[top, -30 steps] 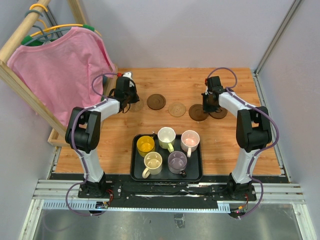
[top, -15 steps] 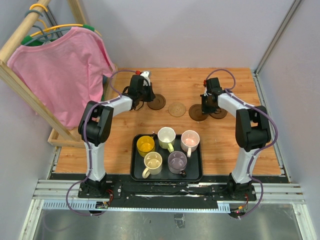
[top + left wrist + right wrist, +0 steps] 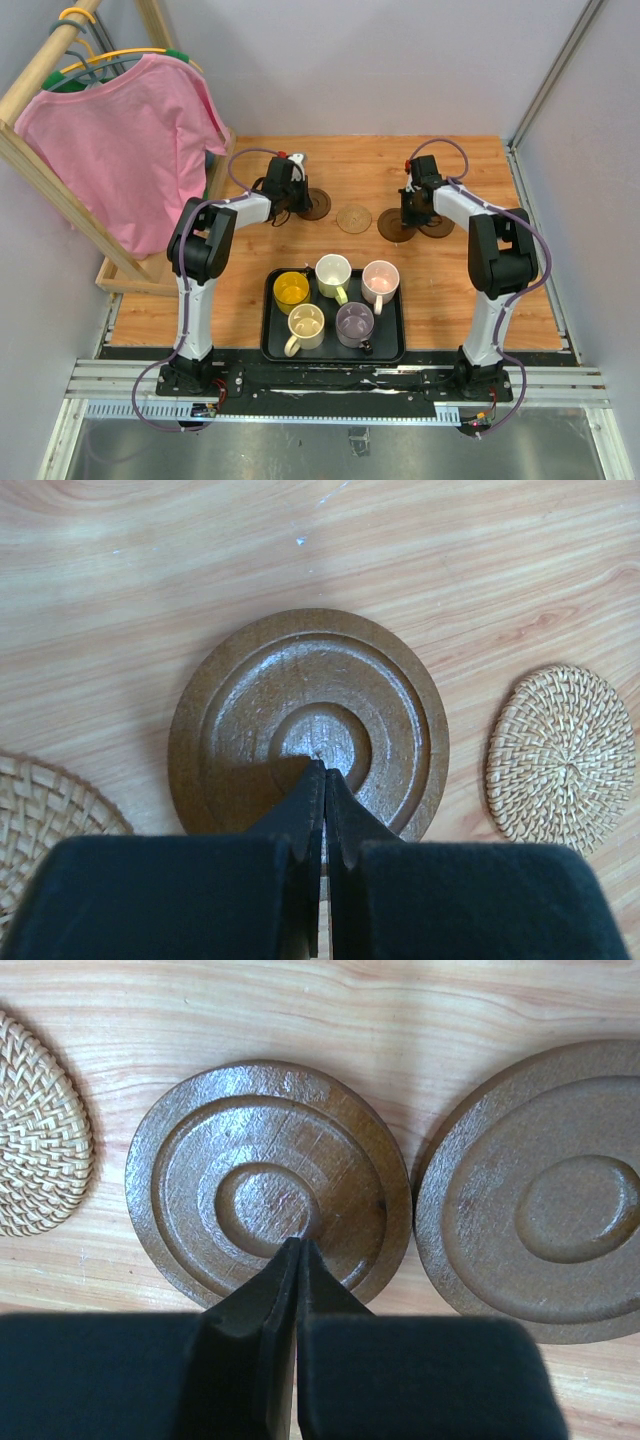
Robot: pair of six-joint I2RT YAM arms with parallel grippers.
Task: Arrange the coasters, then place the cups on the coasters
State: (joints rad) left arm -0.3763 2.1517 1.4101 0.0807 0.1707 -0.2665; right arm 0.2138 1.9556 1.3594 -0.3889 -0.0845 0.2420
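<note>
With the left gripper (image 3: pixel 322 770) pinched shut and empty, tips at the centre of one dark brown ridged round coaster (image 3: pixel 300 680), and the right gripper (image 3: pixel 300 1245) likewise on a second dark brown coaster (image 3: pixel 265 1140), a sideways push could skid off the glossy surface or knock the third dark brown coaster (image 3: pixel 540 1190) just beside it, while the small handled mugs (image 3: pixel 333 270) sit in the black rectangular tray (image 3: pixel 268 345).

text: none legible | labels: none | numbers: none | signs: none

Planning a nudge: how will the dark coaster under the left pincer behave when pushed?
The dark coaster looks rigid, ringed wood: probably slides whole. Lying flat, it shouldn't roll or tip. Its glossy face might let the left pincer slip.
</note>
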